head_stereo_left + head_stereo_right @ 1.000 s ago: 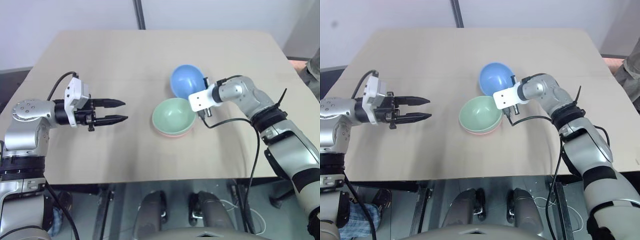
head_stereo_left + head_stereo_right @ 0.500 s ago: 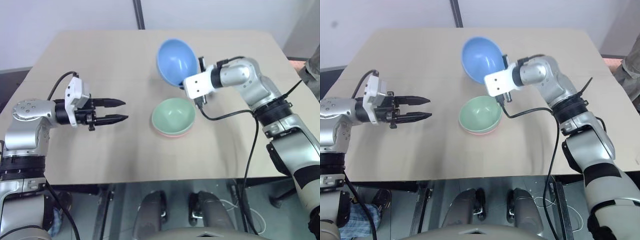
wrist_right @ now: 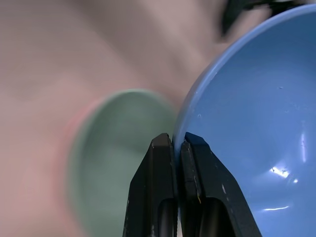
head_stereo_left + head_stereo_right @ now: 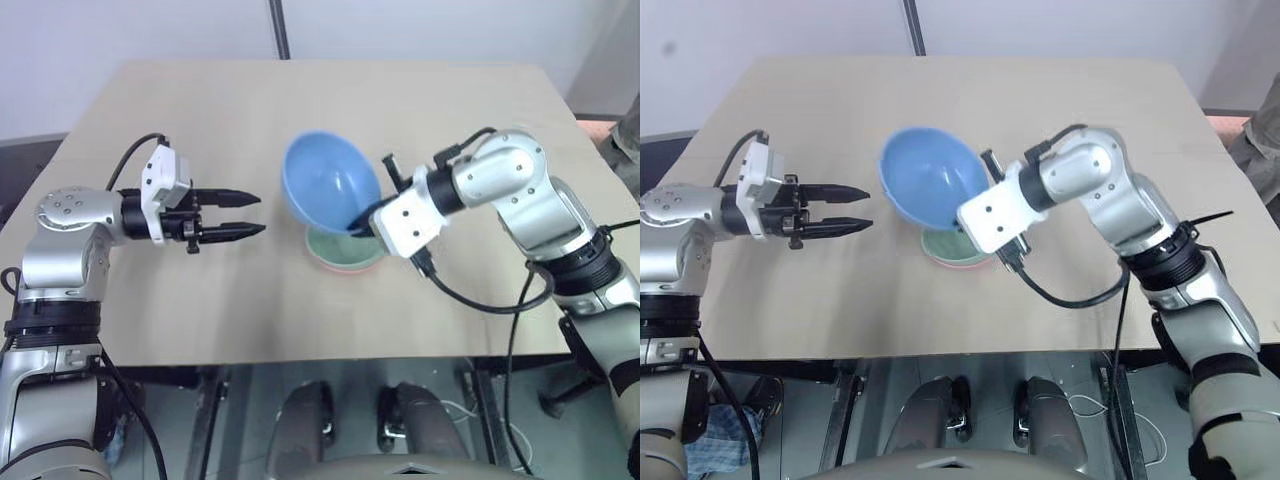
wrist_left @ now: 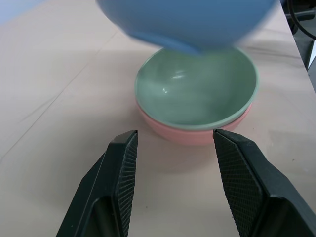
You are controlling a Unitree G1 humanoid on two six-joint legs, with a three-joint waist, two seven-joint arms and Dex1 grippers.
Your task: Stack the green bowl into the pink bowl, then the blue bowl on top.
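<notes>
The green bowl sits nested in the pink bowl near the middle of the table. My right gripper is shut on the rim of the blue bowl. It holds that bowl tilted in the air just above the stack, which it partly hides in the head views. Only slivers of green and pink show beneath it. My left gripper hovers open to the left of the bowls, pointing at them, with nothing between its fingers.
A dark pole stands behind the table's far edge. My right arm's black cable loops down over the table's front right. A person's sleeve shows at the right edge.
My right gripper has lifted the blue bowl from the table behind the stack and carried it nearer and leftward, over the green and pink bowls. The left gripper has stayed about where it was.
</notes>
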